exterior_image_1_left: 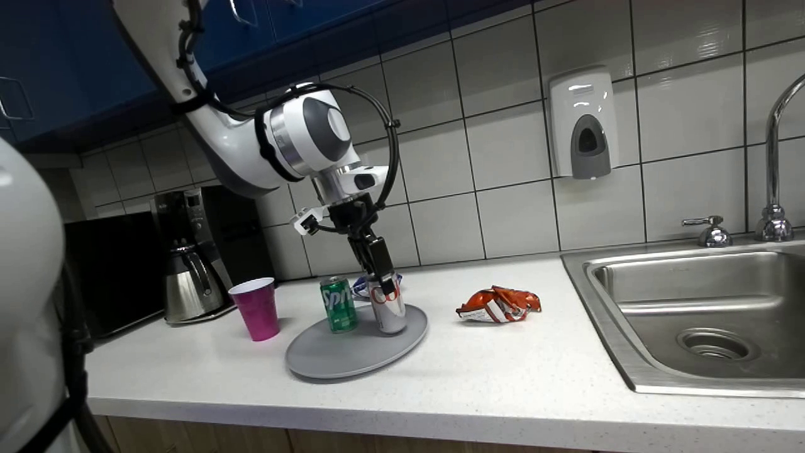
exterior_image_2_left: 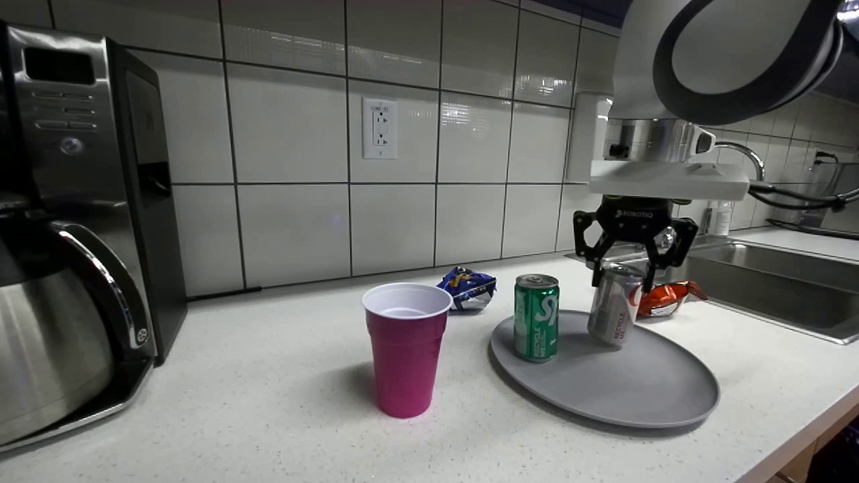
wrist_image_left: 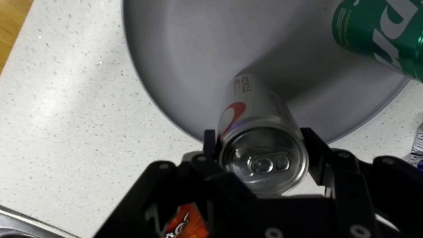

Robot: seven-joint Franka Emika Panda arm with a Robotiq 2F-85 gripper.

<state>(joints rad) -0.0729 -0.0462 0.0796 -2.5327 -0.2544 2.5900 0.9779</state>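
A silver soda can (exterior_image_2_left: 612,312) with red lettering stands between the fingers of my gripper (exterior_image_2_left: 623,280), pressed from both sides near its top. In an exterior view it leans slightly over the round grey plate (exterior_image_2_left: 644,399); whether its base touches the plate I cannot tell. From the wrist view its lid and pull tab face the camera, and a black finger (wrist_image_left: 210,142) rests against its side. A green Sprite can (exterior_image_1_left: 339,308) sits upright on the same plate, apart from the gripper, and shows in the wrist view's upper right corner.
Beside the plate is a magenta cup (exterior_image_2_left: 406,362). An orange snack bag (exterior_image_1_left: 500,304) lies between plate and sink (exterior_image_1_left: 610,333). A blue snack bag (exterior_image_2_left: 470,290) lies behind the cans near the tiled wall. A coffee maker (exterior_image_1_left: 195,286) occupies the far counter end.
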